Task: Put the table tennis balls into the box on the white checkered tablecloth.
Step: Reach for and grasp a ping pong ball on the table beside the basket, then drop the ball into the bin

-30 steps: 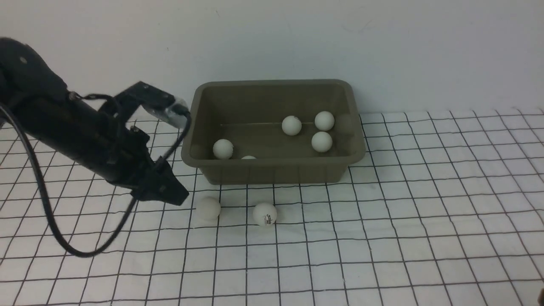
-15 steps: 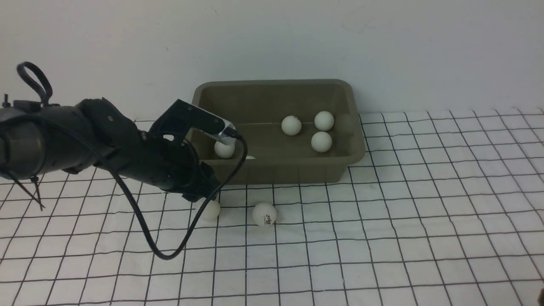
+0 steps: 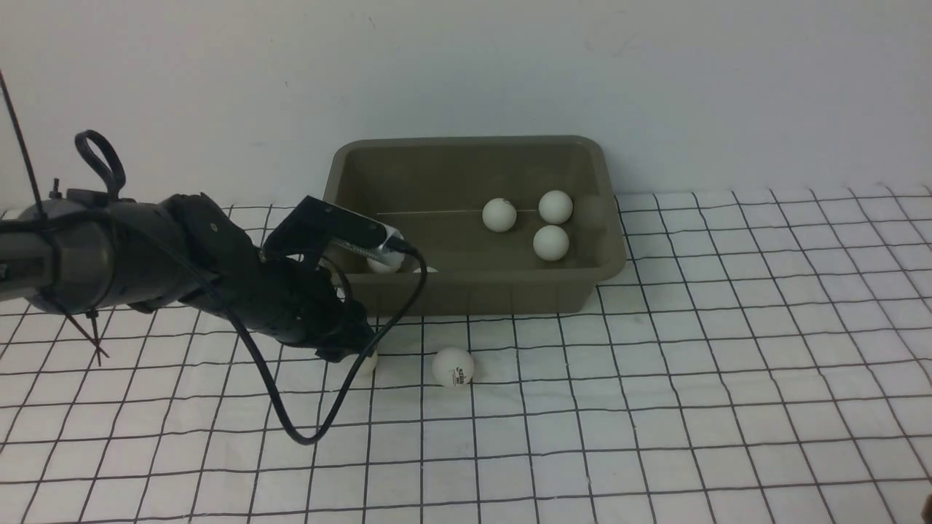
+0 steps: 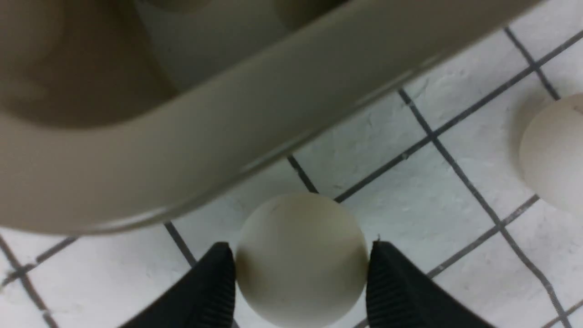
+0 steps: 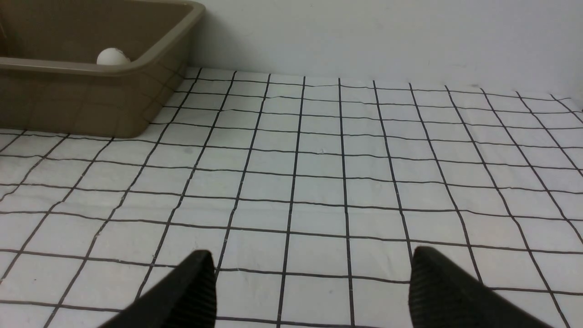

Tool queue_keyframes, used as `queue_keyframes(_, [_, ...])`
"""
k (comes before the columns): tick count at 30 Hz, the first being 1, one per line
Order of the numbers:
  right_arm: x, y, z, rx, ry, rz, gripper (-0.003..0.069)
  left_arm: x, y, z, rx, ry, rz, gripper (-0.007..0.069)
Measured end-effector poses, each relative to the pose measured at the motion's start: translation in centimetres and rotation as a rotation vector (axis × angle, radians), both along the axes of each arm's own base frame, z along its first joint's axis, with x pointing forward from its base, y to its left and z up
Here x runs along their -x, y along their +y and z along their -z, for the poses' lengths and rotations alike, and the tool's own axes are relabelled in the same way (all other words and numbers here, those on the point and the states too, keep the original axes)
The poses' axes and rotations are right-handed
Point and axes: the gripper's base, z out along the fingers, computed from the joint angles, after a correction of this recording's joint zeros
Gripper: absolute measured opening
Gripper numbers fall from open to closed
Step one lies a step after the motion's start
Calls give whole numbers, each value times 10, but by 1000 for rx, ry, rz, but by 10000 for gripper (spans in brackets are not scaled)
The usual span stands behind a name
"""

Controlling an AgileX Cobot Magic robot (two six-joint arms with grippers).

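My left gripper [image 3: 358,354] is down on the white checkered tablecloth [image 3: 655,364], just in front of the box's near left corner. In the left wrist view the gripper [image 4: 300,278] has both black fingers pressed against the sides of a table tennis ball [image 4: 300,241], which rests on the cloth. That ball [image 3: 368,362] is mostly hidden in the front view. A second ball with a logo [image 3: 453,366] lies just to its right. The olive-grey box [image 3: 473,291] holds three balls at its right [image 3: 550,242] and two partly hidden at its near left [image 3: 384,263]. My right gripper [image 5: 312,282] is open and empty.
The white wall stands right behind the box. In the right wrist view the box [image 5: 91,100] is at the far left with one ball [image 5: 112,56] showing over its rim. A black cable [image 3: 306,429] loops from the left arm down to the cloth.
My left arm has swung right and come down from beside the box to the left ball on the cloth. Its fingers now sit around that ball.
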Motion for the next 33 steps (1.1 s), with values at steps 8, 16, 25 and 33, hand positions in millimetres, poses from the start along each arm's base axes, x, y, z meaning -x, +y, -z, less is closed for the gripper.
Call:
queue_keyframes(8, [0, 0, 0, 0, 0, 0, 515, 5, -2, 0, 15, 50, 18, 326])
queue_keyframes(16, [0, 0, 0, 0, 0, 0, 515, 36, -4, -45, -12, 86, 305, 326])
queue_keyframes(25, [0, 0, 0, 0, 0, 0, 515, 33, -13, -121, 129, -401, 326, 326])
queue_keyframes(33, [0, 0, 0, 0, 0, 0, 515, -34, -16, -93, 122, -500, 129, 326])
